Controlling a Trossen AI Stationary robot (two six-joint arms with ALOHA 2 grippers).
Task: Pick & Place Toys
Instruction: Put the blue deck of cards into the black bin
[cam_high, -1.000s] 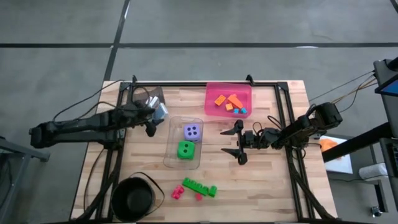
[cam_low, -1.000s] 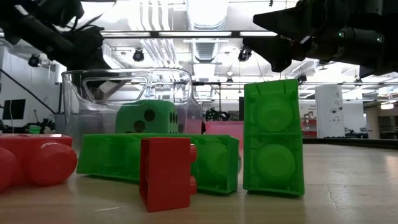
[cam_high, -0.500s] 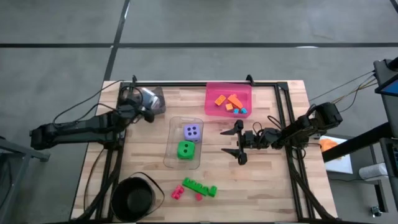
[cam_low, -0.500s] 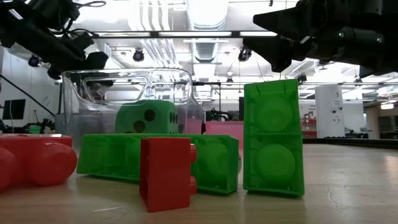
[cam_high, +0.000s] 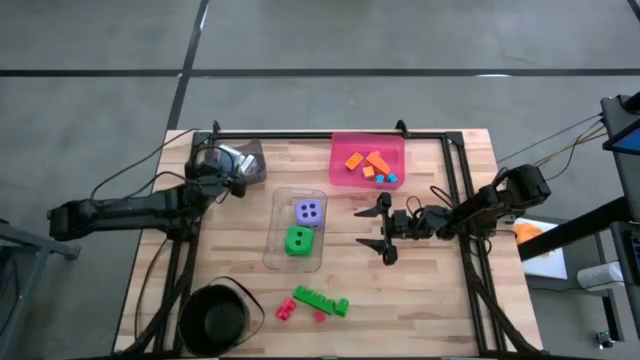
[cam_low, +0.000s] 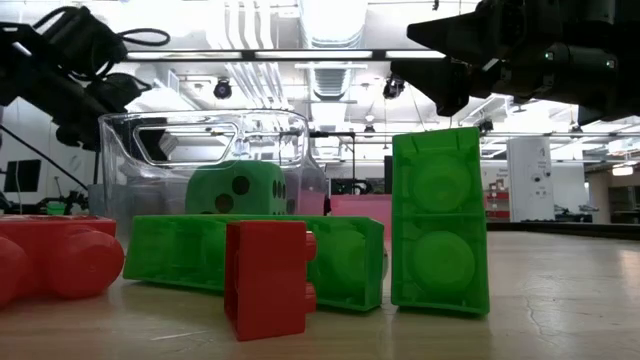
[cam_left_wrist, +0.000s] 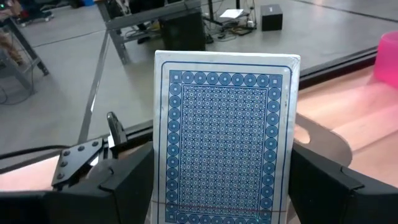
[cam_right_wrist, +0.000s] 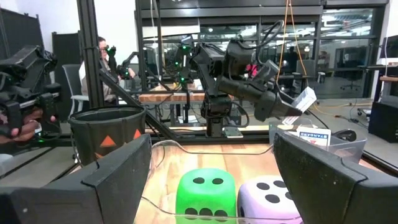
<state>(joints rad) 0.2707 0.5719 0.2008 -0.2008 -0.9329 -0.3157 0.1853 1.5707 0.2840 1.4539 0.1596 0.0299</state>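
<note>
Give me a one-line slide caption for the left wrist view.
Left end effector holding a blue-patterned playing card upright between its fingers, above the wooden table.

The light wooden slatted table (cam_high: 430, 290) carries, left of the right arm's open jaws, a clear plastic bin (cam_high: 275, 250), plus 1 pink plastic bin (cam_high: 337, 165).

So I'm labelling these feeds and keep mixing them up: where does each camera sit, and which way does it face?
High view: overhead, facing straight down on the table; both arms show.
Low view: at tabletop height, facing level across the green bricks; arms hang above.
Left wrist view: on the left arm, facing the playing card held in the left gripper.
Right wrist view: on the right arm, facing past the open right gripper toward the left arm.
Shared: the green die shows in high, low and right wrist views.
</note>
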